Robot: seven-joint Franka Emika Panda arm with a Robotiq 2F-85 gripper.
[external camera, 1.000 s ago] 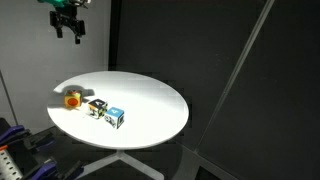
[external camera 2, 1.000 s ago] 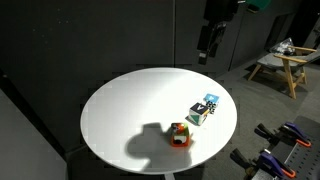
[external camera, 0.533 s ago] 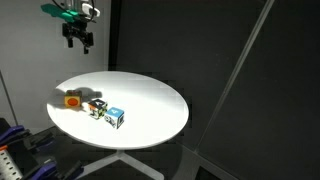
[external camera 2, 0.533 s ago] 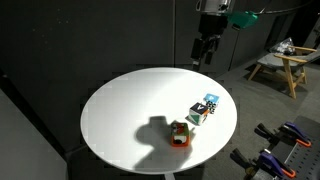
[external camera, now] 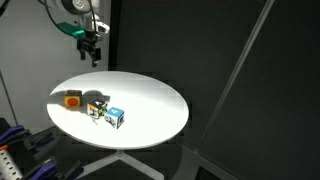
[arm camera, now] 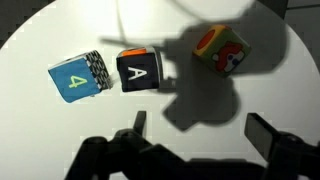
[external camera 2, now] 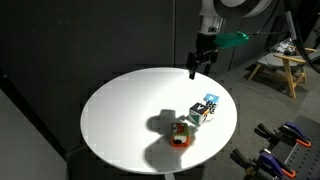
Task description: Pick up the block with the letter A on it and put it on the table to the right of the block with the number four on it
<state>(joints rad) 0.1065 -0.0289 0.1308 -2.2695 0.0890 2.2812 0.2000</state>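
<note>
The block with the letter A is a dark cube with a white A, lying on the round white table. It is close to the light blue block with the number four on its left in the wrist view. Both show in the exterior views: the A block and the four block. My gripper is open and empty, high above the table, with both fingers at the bottom of the wrist view. It also shows in both exterior views.
An orange-and-yellow cube lies to the right of the A block in the wrist view, also in both exterior views. The arm's shadow falls across the blocks. A wooden armchair stands beyond the table.
The gripper has come down and moved in over the table, toward the blocks. Its shadow on the table has shifted with it. The blocks have not moved.
</note>
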